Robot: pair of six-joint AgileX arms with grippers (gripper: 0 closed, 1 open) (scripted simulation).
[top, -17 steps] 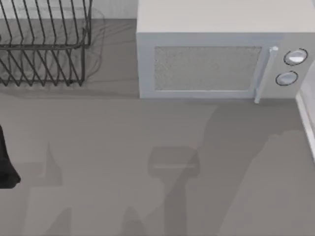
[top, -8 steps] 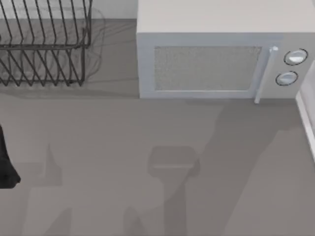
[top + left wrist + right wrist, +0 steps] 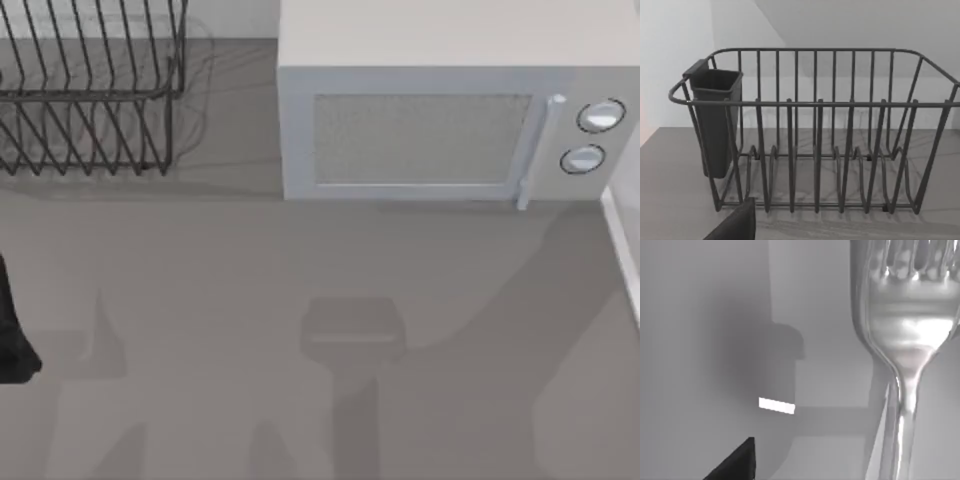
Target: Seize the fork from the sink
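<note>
On the counter [image 3: 250,270], the microwave [image 3: 420,120] is sitting at one o'clock and the wire dish rack [image 3: 90,110] at eleven; neither is showing legible writing. The left arm [image 3: 12,345] is idling at nine o'clock. The fork [image 3: 907,335] is looming close before the right wrist camera. Probably light, rigid and slick, it is inviting a pinch across its slim handle. I cannot tell whether either arm's jaws are clenched or released.
</note>
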